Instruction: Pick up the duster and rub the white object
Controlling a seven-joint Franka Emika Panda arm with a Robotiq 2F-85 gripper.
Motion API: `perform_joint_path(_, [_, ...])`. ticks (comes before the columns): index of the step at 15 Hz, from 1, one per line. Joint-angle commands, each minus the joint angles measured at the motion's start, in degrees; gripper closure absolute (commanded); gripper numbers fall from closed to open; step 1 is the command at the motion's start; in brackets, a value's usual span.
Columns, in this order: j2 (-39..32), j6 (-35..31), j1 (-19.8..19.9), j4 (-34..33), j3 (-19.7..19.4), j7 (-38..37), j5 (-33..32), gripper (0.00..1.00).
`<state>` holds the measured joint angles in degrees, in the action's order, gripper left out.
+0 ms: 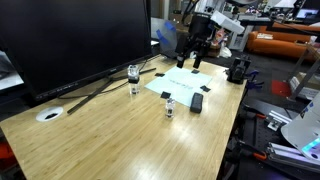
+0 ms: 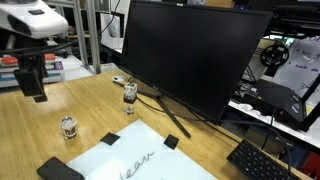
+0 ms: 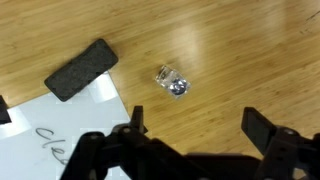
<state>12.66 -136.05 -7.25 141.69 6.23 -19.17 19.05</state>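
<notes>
Gripping state: my pincer (image 3: pixel 193 120) was open wide, the two fingers far apart, and nothing was between them.
Height: in an exterior view the pincer (image 1: pixel 190 60) hung above the table (image 1: pixel 110 140) and touched nothing.
Duster place: the duster (image 3: pixel 82 70) lay flat on the wood, just beside a corner of the white sheet (image 3: pixel 60 135). Whether it touched the sheet I could not tell.
Direction from pincer: in the wrist view the duster was up and to the left of my fingers, not under the gap. A small glass jar (image 3: pixel 173 82) stood nearer to the gap than the duster did.
Long axis: the duster's long side ran on a slant in the wrist view, from lower left to upper right, while my fingers opened along a level line. By my judgement I had to shift toward it and turn the wrist, so that the fingers would close over its short width.
Nearer arm: I had only one arm, so there was no choice.
Count, duster: one.
Count, white sheet: one, with some writing on it.
Count, jars: at least two, one near the duster (image 2: pixel 68 126) and one by the monitor (image 2: pixel 190 50) foot (image 2: pixel 129 92). If more stood there, they were too small to tell.
</notes>
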Motion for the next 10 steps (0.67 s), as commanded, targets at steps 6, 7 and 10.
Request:
perform_joint_path(6, [0.08,-3.71,2.60,4.73,0.29,-10.33,0.08,0.00])
perform_joint_path(7, [0.16,-3.73,2.61,4.73,0.34,-10.66,0.08,0.00])
perform_joint_path(10, [-1.61,-4.10,3.40,4.18,-0.01,-13.09,0.52,0.00])
